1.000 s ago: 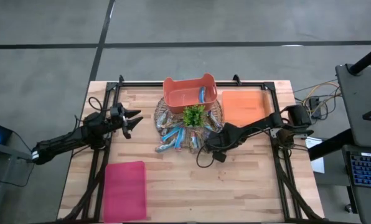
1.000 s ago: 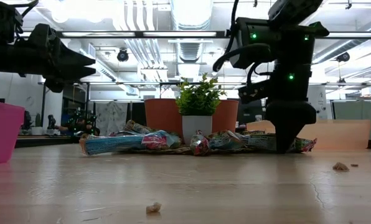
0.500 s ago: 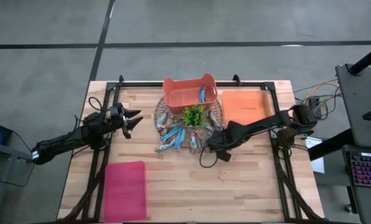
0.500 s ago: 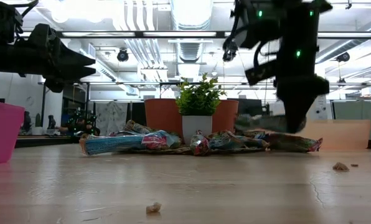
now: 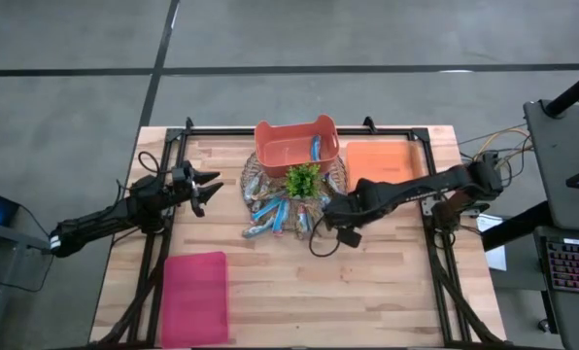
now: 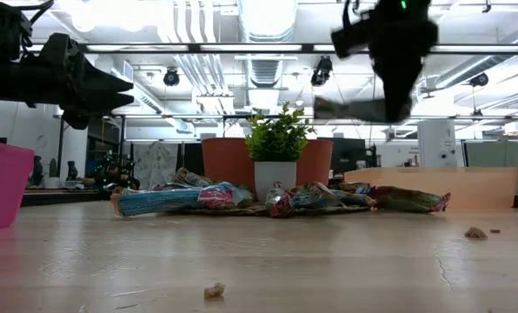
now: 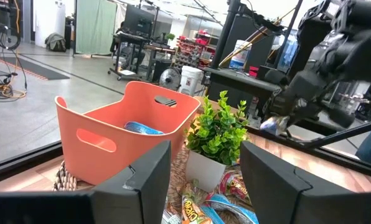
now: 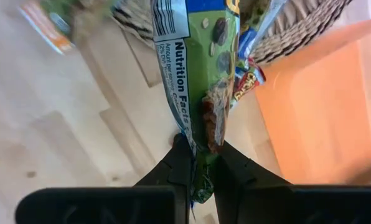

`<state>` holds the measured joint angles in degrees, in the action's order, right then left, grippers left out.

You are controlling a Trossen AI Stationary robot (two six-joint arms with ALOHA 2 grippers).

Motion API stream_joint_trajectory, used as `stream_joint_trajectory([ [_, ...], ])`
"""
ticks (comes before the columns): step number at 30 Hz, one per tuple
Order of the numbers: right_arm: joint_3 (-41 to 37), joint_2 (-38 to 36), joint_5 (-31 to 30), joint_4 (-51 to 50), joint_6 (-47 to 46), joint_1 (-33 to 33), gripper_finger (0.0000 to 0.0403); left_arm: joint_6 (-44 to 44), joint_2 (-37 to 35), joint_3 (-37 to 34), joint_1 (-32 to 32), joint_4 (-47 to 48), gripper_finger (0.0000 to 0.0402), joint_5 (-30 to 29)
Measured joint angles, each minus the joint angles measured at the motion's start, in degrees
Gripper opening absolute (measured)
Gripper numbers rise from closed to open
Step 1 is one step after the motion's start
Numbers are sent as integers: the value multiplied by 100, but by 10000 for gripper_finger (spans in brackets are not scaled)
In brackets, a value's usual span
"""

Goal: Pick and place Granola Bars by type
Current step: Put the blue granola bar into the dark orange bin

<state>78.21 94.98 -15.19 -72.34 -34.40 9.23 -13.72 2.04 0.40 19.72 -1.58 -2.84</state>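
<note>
While most bars [image 5: 275, 216] are lying unsorted on the table [image 5: 299, 282], sorting is barely starting.
One blue bar [image 5: 315, 149] is sitting in the bin [image 5: 295, 146]; right tool [image 8: 201, 152] is gripping a green bar [image 8: 198, 74] aloft; left tool [image 5: 210, 189] is waiting, parted, empty.

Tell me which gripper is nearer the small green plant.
Right. The right gripper, shut on a green-wrapped bar, hangs just beside the plant. The left gripper waits farther off, across bare table on the plant's other side.
</note>
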Motion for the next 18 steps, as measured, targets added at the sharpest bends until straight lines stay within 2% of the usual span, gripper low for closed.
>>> stream_joint_trajectory([
  [9, 1141, 2, 309, -451, -653, 61, 24, 1, -1, 1, 0, -1, 174, 1],
  [18, 2179, 25, 316, -522, -1498, 90, 22, 1, -2, -1, -1, -1, 174, 1],
])
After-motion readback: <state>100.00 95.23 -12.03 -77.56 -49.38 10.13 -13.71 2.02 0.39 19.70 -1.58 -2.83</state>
